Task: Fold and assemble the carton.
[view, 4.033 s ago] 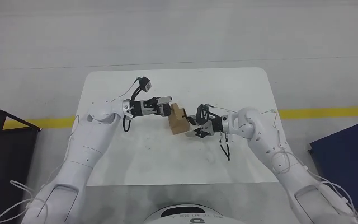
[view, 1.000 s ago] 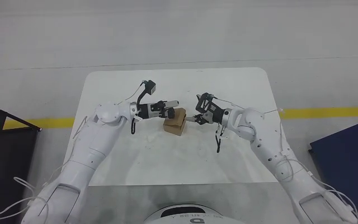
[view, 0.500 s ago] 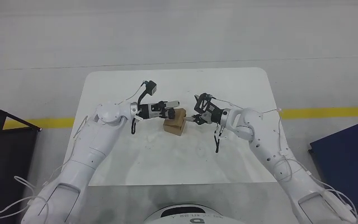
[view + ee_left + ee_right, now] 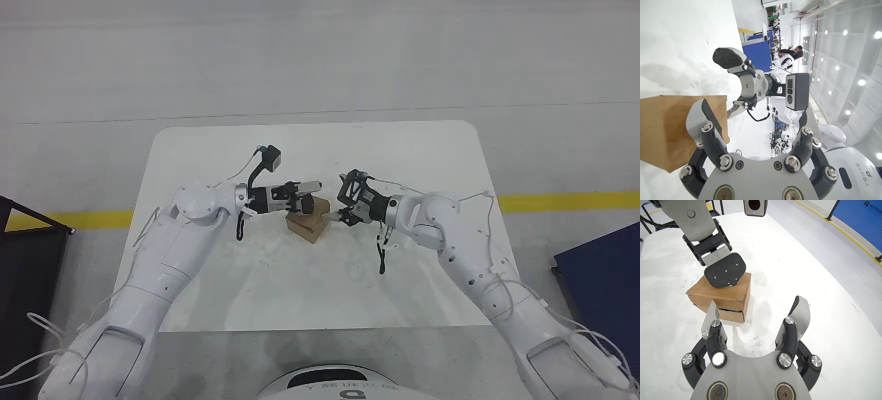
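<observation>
The white table (image 4: 400, 285) takes up the middle of the top view. Both arms extend over it, the left arm (image 4: 192, 205) from the left and the right arm (image 4: 440, 215) from the right, and their wrists are close together near its centre. Between them the brown carton (image 4: 306, 224) sits on the table, about midway between the near and far edges. It is folded into a closed box, with a flap seam across the end face that looks toward the right arm. The left gripper (image 4: 307, 196) is over the carton's far side with its claw spread apart. One black pad (image 4: 725, 273) lies flat on the box's top face, and the other finger stands free in the air above. The right gripper (image 4: 755, 303) is just right of the carton, its claw also spread wide. One fingertip (image 4: 712, 308) is at the seamed end face, though I cannot tell whether it touches, and the other is off the box over bare table. A few small dark scuff marks (image 4: 758, 343) dot the table just beside the box.
</observation>
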You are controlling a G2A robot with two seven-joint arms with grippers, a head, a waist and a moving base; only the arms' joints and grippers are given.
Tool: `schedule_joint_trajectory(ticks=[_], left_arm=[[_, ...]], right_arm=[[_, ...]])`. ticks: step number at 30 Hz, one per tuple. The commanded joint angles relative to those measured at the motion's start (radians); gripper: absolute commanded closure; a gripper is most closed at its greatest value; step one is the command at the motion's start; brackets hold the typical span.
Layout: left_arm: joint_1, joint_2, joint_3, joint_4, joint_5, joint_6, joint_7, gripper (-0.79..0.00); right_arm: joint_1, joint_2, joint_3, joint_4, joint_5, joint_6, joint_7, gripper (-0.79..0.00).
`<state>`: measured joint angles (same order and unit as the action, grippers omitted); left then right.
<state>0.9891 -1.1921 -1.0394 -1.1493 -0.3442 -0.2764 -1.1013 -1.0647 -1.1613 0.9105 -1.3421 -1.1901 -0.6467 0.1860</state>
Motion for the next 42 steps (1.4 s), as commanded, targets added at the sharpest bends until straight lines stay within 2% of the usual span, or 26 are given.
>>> schedule_joint_trajectory(ticks=[1, 16, 25, 31, 35, 42], left_arm=[[-0.002, 0.000, 0.002, 0.003, 0.001, 0.001, 0.001, -0.785], [-0.015, 0.004, -0.018, 0.015, -0.014, -0.021, -0.001, -0.785], [0.023, 0.043, -0.129, -0.001, 0.047, -0.045, 0.002, -0.785], [0.062, 0.073, -0.195, 0.050, 0.124, -0.094, -0.043, -0.785], [0.046, 0.072, -0.166, 0.090, 0.164, -0.117, -0.060, -0.785], [-0.025, 0.043, -0.058, 0.178, 0.189, -0.139, -0.064, -0.785]], right_arm=[[0.002, -0.001, -0.002, 0.005, 0.000, -0.001, -0.002, -0.668], [0.011, -0.012, -0.013, 0.001, -0.012, 0.026, -0.009, -0.696], [0.016, -0.016, -0.012, -0.018, -0.023, 0.032, -0.001, -0.699], [0.015, -0.019, -0.014, -0.028, -0.023, 0.038, 0.010, -0.696], [0.017, -0.022, -0.019, -0.028, -0.023, 0.041, 0.016, -0.699], [0.021, -0.027, -0.020, -0.030, -0.020, 0.052, 0.025, -0.686]])
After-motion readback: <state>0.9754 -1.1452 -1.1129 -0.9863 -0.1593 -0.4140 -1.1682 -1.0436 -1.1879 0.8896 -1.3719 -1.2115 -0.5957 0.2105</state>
